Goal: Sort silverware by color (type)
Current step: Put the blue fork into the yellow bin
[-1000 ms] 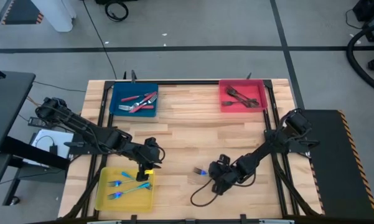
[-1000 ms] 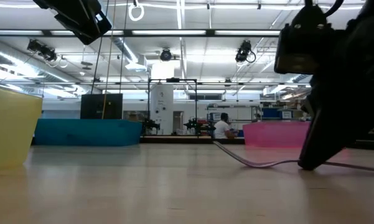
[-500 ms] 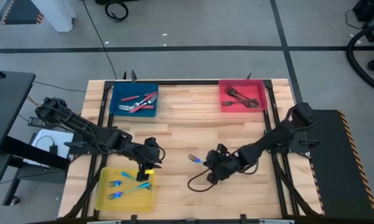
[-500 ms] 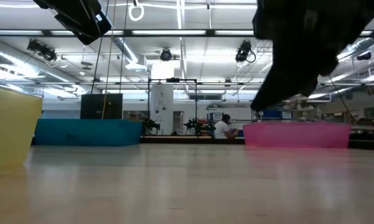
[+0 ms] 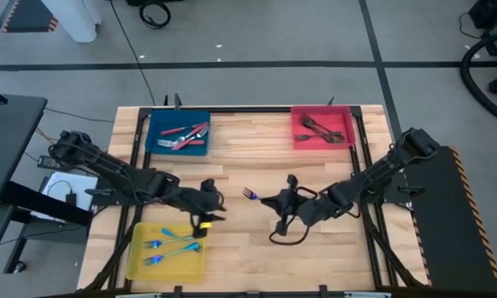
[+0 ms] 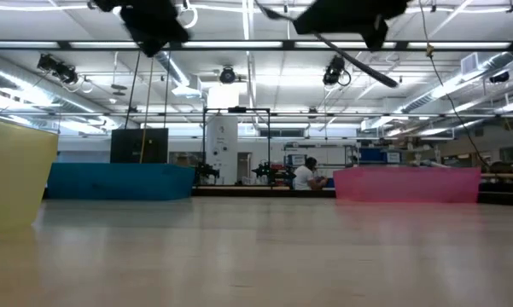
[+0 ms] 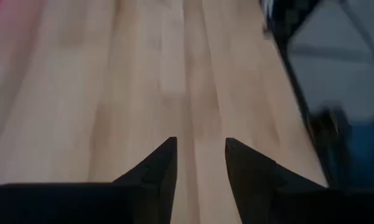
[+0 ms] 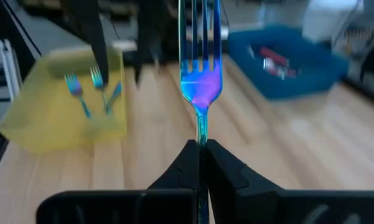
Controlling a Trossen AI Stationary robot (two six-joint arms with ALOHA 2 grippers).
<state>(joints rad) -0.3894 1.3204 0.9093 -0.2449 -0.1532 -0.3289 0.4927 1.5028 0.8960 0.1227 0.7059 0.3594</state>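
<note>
- The right gripper (image 8: 200,149) was clamped on the handle of a shiny blue-cyan fork (image 8: 201,81), tines pointing ahead of the fingers; in the high view that fork (image 5: 249,194) was lifted above the middle of the desk (image 5: 248,149), apparently to be carried toward the yellow tray (image 5: 136,263), where forks of the same finish (image 5: 167,250) already lay
- The left gripper (image 7: 200,163) had its fingers apart with nothing between them; it hung well above the table by the far right corner of the yellow tray (image 8: 62,134), probably waiting, and close to the path the fork would need
- The sorting looked nearly done, judging by the trays: red-handled pieces (image 5: 186,135) lay in the blue tray (image 5: 157,122); plain grey metal pieces (image 5: 321,128) lay in the red tray (image 5: 298,116); no loose utensil showed on the desk
- The desk was pale wooden planking edged by a dark frame; it stood on a grey floor with cables
- The low view looked level across the wood to a large, brightly lit hall; a person (image 6: 306,176) sat far behind
</note>
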